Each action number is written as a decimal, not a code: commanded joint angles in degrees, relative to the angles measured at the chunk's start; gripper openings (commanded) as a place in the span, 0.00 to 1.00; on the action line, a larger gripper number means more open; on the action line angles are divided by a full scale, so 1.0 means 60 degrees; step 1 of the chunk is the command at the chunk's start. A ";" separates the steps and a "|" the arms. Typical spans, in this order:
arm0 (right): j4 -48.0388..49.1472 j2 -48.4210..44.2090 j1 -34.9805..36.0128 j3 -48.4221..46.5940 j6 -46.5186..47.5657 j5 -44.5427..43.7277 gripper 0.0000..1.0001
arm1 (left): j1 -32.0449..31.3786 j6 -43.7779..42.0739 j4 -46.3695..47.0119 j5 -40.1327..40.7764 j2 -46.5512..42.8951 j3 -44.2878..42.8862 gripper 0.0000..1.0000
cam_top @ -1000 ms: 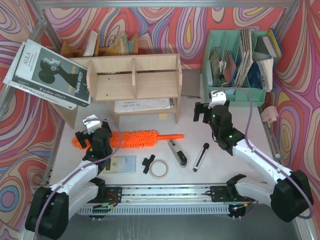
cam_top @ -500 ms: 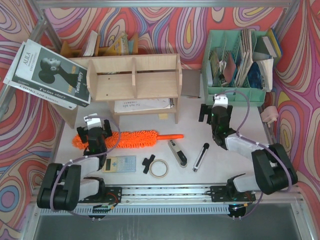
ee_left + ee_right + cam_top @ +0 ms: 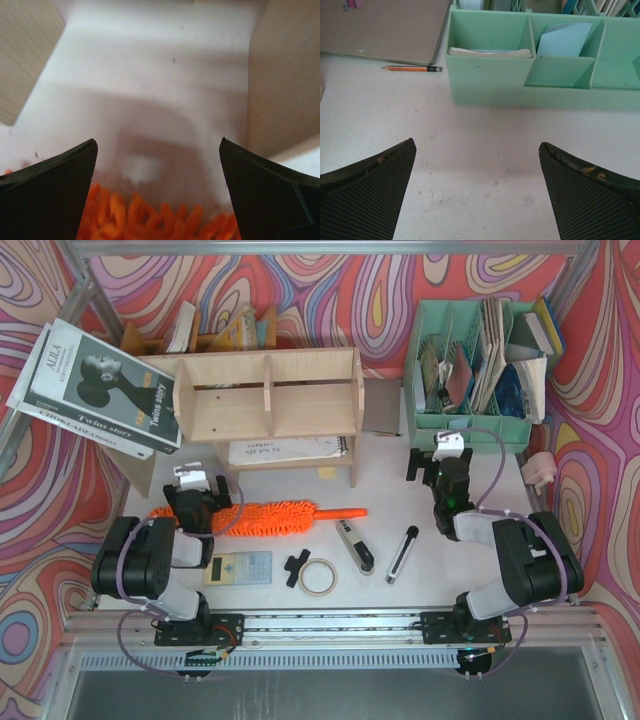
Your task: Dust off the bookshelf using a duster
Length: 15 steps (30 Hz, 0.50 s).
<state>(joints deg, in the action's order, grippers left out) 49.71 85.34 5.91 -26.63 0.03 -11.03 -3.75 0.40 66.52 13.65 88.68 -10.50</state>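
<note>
Bright, even light from above in the top view, with short soft shadows under the bookshelf (image 3: 260,365) on the pale table (image 3: 385,485). Sharp overall, slightly bent at the edges. Left wrist view soft, with blurred duster (image 3: 160,220) strands close up and a hazy grey shadow. Right wrist view crisp, no glare.

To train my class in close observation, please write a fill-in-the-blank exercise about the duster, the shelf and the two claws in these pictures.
1. The duster lies in front of the bookshelf, its handle pointing toward the robot's ____ side.
2. The left claw and the right claw both stand ____, holding nothing.
3. In the right wrist view, an orange ____ lies left of the mint green organizer.
Missing words: right; open; pencil.
</note>
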 commanded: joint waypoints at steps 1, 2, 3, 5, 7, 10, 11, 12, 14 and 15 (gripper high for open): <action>0.0742 0.0157 -0.0408 -0.0030 0.0445 0.0884 0.99 | 0.0314 0.0398 -0.0469 -0.0321 -0.0142 -0.0745 0.99; 0.0801 0.0139 -0.0532 -0.0018 0.0435 0.1125 0.99 | 0.0348 0.0458 -0.1022 -0.0350 -0.0324 -0.0900 0.99; 0.0726 0.0146 -0.0610 -0.0048 0.0457 0.1384 0.99 | 0.0378 0.0485 -0.1234 -0.0395 -0.0363 -0.0976 0.99; 0.0620 0.0153 -0.0696 -0.0114 0.0527 0.1817 0.99 | 0.0400 0.0605 -0.0814 -0.0066 -0.0108 -0.0961 0.98; 0.0544 0.0120 -0.0710 -0.0099 0.0559 0.2044 0.99 | 0.0459 0.0900 -0.1523 0.0327 -0.0305 -0.1130 0.98; 0.0506 0.0018 -0.0710 0.0014 0.0640 0.2362 0.99 | 0.0564 0.1109 -0.1410 0.0553 -0.0181 -0.1211 0.99; 0.0432 -0.0001 -0.0711 0.0039 0.0632 0.2405 0.99 | 0.0566 0.1136 -0.1524 0.0549 -0.0232 -0.1227 0.99; 0.0355 0.0018 -0.0719 0.0060 0.0572 0.2418 0.99 | 0.0564 0.1143 -0.1670 0.0539 -0.0273 -0.1257 0.98; 0.0601 0.0233 -0.0726 0.0254 0.0574 0.2567 0.99 | 0.0557 0.1158 -0.1596 0.0593 -0.0194 -0.1278 0.99; 0.0957 0.0319 -0.0731 0.0451 0.0549 0.2579 0.99 | 0.0565 0.1166 -0.1641 0.0596 -0.0222 -0.1292 0.98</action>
<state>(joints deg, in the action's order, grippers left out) 51.09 85.95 1.87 -26.50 2.76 1.89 -0.64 5.85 57.84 15.94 87.64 -17.45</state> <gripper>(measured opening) 0.987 0.984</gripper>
